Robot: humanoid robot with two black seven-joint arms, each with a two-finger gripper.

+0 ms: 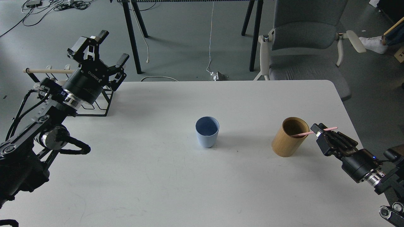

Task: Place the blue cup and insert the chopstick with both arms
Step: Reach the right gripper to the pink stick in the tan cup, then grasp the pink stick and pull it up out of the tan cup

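The chopstick (312, 132) is pinched by the right gripper (322, 132) at the table's near right, its tip resting over the bamboo cylinder (288, 138). It should be lifted clear and carried level toward the blue cup (206, 132), which stands upright mid-table. Farther back, the left gripper (102, 52) is held spread and empty above the rack (98, 110)

Pale-blue cup (207, 131) (darker inside), pink chopstick (311, 132)
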